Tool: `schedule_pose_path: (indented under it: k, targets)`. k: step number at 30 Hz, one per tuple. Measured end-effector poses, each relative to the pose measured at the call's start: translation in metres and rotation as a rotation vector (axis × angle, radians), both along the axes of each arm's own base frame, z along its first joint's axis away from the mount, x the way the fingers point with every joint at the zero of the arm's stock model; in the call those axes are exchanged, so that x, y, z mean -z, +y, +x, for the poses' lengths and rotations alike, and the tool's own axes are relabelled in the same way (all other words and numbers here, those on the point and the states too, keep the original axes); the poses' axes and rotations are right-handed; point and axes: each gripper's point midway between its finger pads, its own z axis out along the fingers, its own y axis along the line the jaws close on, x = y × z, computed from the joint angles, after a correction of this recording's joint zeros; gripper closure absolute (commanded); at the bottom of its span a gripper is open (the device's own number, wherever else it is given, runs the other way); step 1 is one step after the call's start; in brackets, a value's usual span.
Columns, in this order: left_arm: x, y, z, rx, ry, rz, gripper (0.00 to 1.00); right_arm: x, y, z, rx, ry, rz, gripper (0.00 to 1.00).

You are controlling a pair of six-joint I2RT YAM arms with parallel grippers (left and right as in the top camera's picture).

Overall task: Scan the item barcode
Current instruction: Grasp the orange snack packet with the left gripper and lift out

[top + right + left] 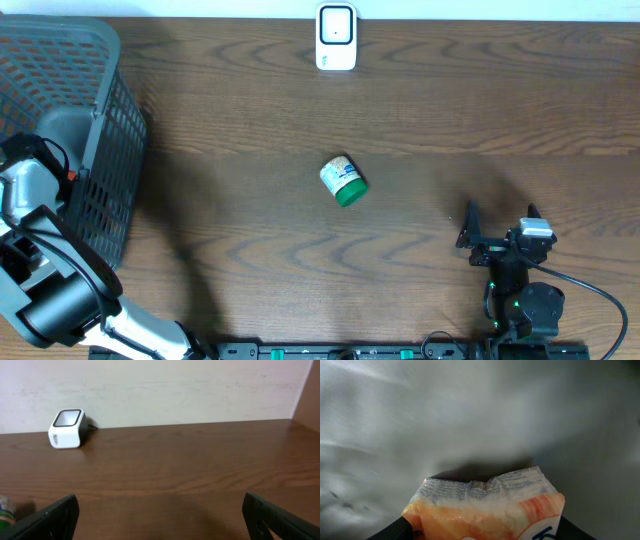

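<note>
Barely begun: packet not yet lifted, scanner waiting

So far nothing has reached the scanner (pixel 336 37), a small white box with a dark window standing at the far edge of the wood-grain table (pixel 450 120). The left gripper (pixel 485 532) is down in the grey mesh basket (pixel 95 150), its dark fingers either side of a crinkly orange-and-white plastic packet (pixel 485 505) with fine print along its sealed top edge. Whether they already pinch it I cannot tell. By my reading, lifting the packet, carrying it across and showing its barcode all remain. The right gripper (pixel 500 225) hangs near the table's front with its claw wide apart and empty. A squat jar (pixel 344 181) with a green lid lies on its side mid-table.
</note>
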Motion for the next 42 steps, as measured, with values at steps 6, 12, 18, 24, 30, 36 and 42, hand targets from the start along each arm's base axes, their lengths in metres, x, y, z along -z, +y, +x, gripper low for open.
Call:
schedule_pose_path:
  k: [6,12,18,24,30,36,42]
  targets:
    - [-0.030,-0.003,0.022,0.019,-0.141,-0.027,0.39,0.000,0.000,0.000,0.000,0.000,0.000,0.01]
    - [-0.143,0.018,0.048,0.070,-0.420,0.179,0.39,0.000,0.000,0.000,0.000,0.000,0.000,0.01]
    - [-0.247,0.008,0.040,0.118,-0.652,0.366,0.38,0.000,0.000,0.000,0.000,0.000,0.000,0.01]
    - [-0.310,-0.036,0.025,0.208,-0.862,0.377,0.37,0.000,0.000,0.000,0.000,0.000,0.000,0.01]
    - [-0.344,-0.116,0.027,0.444,-1.036,0.268,0.35,0.000,0.000,0.000,0.000,0.000,0.000,0.01]
    - [-0.324,-0.210,0.030,0.786,-1.000,0.116,0.34,0.000,0.000,0.000,0.000,0.000,0.000,0.01]
    - [-0.255,-0.270,0.035,1.033,-0.754,0.089,0.34,0.000,0.000,0.000,0.000,0.000,0.000,0.01]
